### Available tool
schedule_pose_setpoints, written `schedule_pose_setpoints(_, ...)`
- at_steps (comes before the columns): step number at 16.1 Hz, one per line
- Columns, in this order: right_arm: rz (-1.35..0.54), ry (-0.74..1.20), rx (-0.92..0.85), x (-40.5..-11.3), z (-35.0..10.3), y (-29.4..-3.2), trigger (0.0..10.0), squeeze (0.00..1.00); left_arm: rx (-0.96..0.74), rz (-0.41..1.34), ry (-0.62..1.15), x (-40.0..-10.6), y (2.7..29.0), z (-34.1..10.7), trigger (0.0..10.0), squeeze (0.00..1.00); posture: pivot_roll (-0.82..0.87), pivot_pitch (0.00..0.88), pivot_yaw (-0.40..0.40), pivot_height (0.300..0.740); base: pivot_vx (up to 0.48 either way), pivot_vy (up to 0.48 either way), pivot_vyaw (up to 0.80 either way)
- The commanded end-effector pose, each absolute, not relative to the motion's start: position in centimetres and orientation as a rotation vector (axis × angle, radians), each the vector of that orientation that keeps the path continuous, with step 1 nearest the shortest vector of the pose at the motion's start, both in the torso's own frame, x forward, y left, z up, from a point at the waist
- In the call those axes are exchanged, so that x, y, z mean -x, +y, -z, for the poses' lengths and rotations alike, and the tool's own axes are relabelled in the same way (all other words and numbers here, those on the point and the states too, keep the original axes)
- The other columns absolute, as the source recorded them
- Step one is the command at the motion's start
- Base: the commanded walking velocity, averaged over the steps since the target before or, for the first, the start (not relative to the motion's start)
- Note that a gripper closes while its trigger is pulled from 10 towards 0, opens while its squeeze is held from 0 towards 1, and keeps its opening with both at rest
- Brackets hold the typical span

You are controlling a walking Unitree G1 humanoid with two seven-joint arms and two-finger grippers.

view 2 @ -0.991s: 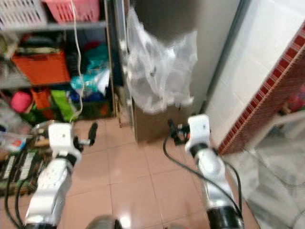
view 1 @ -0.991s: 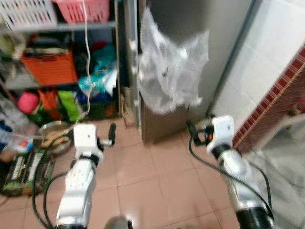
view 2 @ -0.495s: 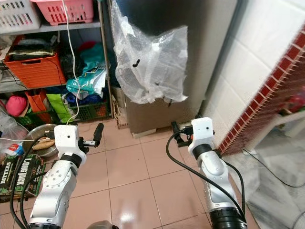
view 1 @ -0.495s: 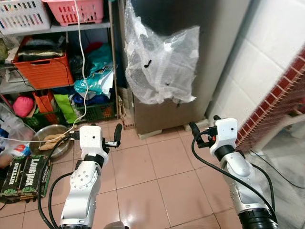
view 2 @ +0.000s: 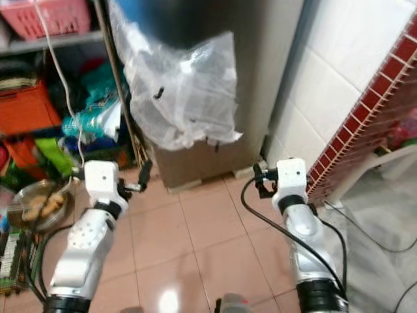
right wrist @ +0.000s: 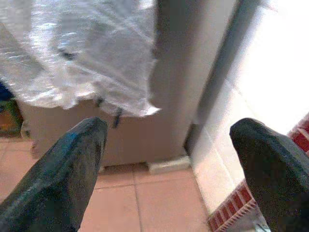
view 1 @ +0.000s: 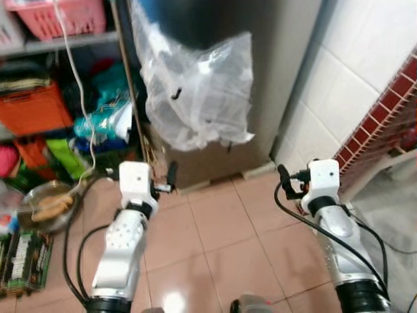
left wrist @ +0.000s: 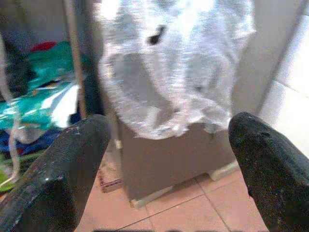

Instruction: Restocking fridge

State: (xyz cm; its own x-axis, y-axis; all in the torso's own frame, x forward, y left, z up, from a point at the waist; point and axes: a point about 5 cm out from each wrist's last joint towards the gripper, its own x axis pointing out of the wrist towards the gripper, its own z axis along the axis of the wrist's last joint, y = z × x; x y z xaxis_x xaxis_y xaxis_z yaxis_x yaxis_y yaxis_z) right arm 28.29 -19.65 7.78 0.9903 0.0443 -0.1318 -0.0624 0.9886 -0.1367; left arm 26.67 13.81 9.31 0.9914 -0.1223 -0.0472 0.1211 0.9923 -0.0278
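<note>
Standing ahead on the tiled floor (view 1: 221,241), the grey fridge (view 1: 273,78) is wearing crumpled plastic wrap (view 1: 195,98). The left hand (left wrist: 159,159) and right hand (right wrist: 166,159) are hovering before it, fingers spread wide, holding nothing.

Floor (view 1: 221,241): pinkish-tan tiles, glossy, glare spot at bottom centre of frame. Fridge (view 1: 287,65) stands on it at upper centre, base on small pale feet, w/ crumpled clear plastic sheet (view 1: 195,91) hanging over its front. Metal bowl (view 1: 45,205) sits on tiles at left edge, brownish bits inside. Dark printed box (view 1: 19,261) lies flat at lower left. Shelf rack (view 1: 71,42) upper left, carrying pink basket (view 1: 62,16) up top, orange crate (view 1: 36,107) below; lower shelves crammed w/ coloured bags, blurred.
</note>
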Motion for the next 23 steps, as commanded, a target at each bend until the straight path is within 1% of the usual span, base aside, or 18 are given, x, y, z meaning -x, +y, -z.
schedule_pose_setpoints(1,-0.059,0.126,0.133,-28.3,-7.9,-18.6,10.0,0.0,0.011,0.086,0.072,-26.2,15.0,-9.0,10.0,0.0,0.05,0.058,0.04,0.74,0.0,0.0,0.0)
schedule_pose_setpoints(3,-0.064,0.15,0.047,-27.4,-7.2,-18.4,10.0,0.0,0.022,0.085,0.086,-26.0,14.9,-8.7,10.0,0.0,0.05,0.052,0.038,0.74,0.0,0.0,0.0)
schedule_pose_setpoints(4,-0.062,0.149,0.054,-27.2,-7.2,-18.4,10.0,0.0,0.029,0.082,0.095,-25.9,14.8,-8.6,10.0,0.0,0.04,0.046,0.039,0.74,0.0,0.0,0.0)
schedule_pose_setpoints(6,0.008,0.182,0.123,-27.3,-7.0,-18.6,10.0,0.0,0.044,0.076,0.105,-25.7,14.7,-8.3,10.0,0.0,0.03,0.029,0.043,0.74,0.0,0.0,0.0)
schedule_pose_setpoints(7,0.008,0.144,0.14,-27.4,-7.5,-18.4,10.0,0.0,0.058,0.073,0.129,-25.5,14.7,-7.7,10.0,0.0,0.02,0.021,0.045,0.74,0.0,0.0,0.0)
schedule_pose_setpoints(8,-0.001,0.143,0.068,-27.3,-7.6,-18.2,10.0,0.0,0.073,0.069,0.15,-25.3,14.8,-7.3,10.0,0.0,0.02,0.007,0.043,0.74,0.0,0.48,0.0)
schedule_pose_setpoints(9,0.013,0.128,0.068,-27.4,-7.7,-18.1,10.0,0.0,0.075,0.078,0.16,-25.2,14.8,-7.0,10.0,0.0,0.02,0.004,0.043,0.74,0.0,0.48,0.0)
schedule_pose_setpoints(11,0.006,0.102,0.134,-27.3,-8.1,-17.7,10.0,0.0,0.073,0.09,0.163,-25.3,14.6,-7.0,10.0,0.0,0.02,0.0,0.039,0.74,0.0,0.48,0.0)
schedule_pose_setpoints(12,-0.037,0.098,0.09,-27.3,-8.3,-17.3,10.0,0.0,0.072,0.091,0.16,-25.4,14.6,-7.0,10.0,0.0,0.02,0.0,0.032,0.74,0.0,0.48,0.0)
schedule_pose_setpoints(13,-0.045,0.086,0.056,-27.3,-8.4,-17.2,10.0,0.0,0.067,0.094,0.14,-25.6,14.5,-7.3,10.0,0.0,0.02,0.0,0.027,0.74,0.0,0.48,0.0)
schedule_pose_setpoints(14,-0.03,0.116,0.035,-27.5,-8.2,-17.5,10.0,0.0,0.071,0.086,0.126,-25.9,14.4,-7.7,10.0,0.0,0.03,0.0,0.02,0.74,0.0,0.48,0.0)
schedule_pose_setpoints(18,-0.033,0.105,0.039,-27.7,-8.4,-17.7,10.0,0.0,0.056,0.085,0.113,-25.8,14.5,-7.8,10.0,0.0,0.03,0.0,0.018,0.74,0.0,0.48,-0.8)
schedule_pose_setpoints(21,-0.029,0.105,0.037,-27.6,-8.5,-17.9,10.0,0.0,0.058,0.117,0.077,-26.0,14.5,-8.1,10.0,0.0,0.03,0.0,0.019,0.74,0.0,0.464,-0.8)
schedule_pose_setpoints(23,-0.023,0.101,0.034,-27.5,-8.5,-17.9,10.0,0.0,0.072,0.129,0.083,-25.9,14.4,-8.0,10.0,0.0,0.02,0.001,0.023,0.74,0.242,0.416,-0.8)
